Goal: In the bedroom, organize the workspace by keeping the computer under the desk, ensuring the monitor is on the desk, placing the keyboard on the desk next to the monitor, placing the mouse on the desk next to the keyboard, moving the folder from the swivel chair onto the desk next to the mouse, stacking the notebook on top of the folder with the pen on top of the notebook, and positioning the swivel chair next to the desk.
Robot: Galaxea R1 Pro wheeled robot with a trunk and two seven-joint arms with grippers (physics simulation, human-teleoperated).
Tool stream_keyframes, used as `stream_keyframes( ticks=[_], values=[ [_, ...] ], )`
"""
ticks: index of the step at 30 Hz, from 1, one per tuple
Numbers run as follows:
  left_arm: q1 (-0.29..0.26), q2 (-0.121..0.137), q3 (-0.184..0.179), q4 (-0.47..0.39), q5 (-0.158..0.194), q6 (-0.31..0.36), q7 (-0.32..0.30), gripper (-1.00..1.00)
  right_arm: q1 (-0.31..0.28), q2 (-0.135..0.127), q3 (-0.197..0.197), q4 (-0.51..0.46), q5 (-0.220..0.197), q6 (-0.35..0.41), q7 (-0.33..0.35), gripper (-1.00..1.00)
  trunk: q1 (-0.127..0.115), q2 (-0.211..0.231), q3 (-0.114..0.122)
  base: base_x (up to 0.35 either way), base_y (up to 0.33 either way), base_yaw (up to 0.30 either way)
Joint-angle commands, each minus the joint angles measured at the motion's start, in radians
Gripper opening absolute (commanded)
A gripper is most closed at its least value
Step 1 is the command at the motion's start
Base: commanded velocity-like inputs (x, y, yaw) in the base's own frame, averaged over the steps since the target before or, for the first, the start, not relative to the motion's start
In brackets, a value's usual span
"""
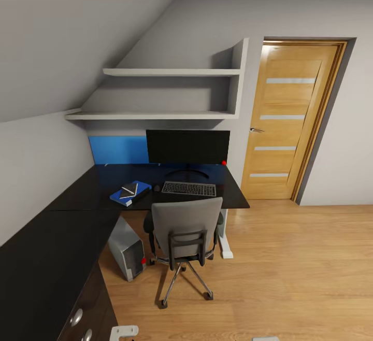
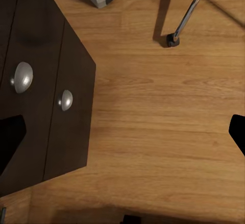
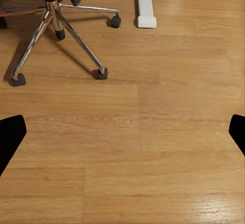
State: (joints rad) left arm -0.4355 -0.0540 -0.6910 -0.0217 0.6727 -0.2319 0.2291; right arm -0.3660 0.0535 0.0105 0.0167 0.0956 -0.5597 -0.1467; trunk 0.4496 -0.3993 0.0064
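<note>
The job is looking all but finished: on the tabletop [image 1: 235, 198], the keyboard [image 1: 189, 189] is lying before the monitor [image 1: 187, 146], with the mouse [image 1: 157, 188] and blue folder [image 1: 129, 194], bearing a dark notebook [image 1: 129, 189], lying left of the keyboard. The pen is too small to make out. The computer [image 1: 127, 248] is sitting under the tabletop beside the swivel chair [image 1: 185, 240]; both pincers are hanging spread and empty over the floor [image 3: 153, 147], so next I judge only checking remains.

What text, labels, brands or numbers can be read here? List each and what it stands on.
None can be read.
keyboard: key legends too small to read.
monitor: screen dark, no brand visible.
computer: no label legible.
notebook: cover shows no readable text.
</note>
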Motion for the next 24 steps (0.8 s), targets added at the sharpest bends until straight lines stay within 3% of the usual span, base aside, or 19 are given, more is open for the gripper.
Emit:
stream_keyframes(
  ticks=[1, 24],
  values=[
    [0.0, 0.0, -0.008, 0.0, 0.006, -0.002, 0.004, 1.0, -0.001, 0.0, 0.001, 0.002, 0.01, -0.002, -0.01, 1.0, 0.0, -0.001, 0.0, 0.0, 0.0, 0.0],
    [0.0, -0.001, -0.009, 0.0, 0.005, -0.001, 0.005, 1.0, -0.001, 0.0, 0.0, 0.002, 0.01, -0.002, -0.01, 1.0, 0.0, -0.001, 0.0, 0.0, 0.0, 0.0]
  ],
)
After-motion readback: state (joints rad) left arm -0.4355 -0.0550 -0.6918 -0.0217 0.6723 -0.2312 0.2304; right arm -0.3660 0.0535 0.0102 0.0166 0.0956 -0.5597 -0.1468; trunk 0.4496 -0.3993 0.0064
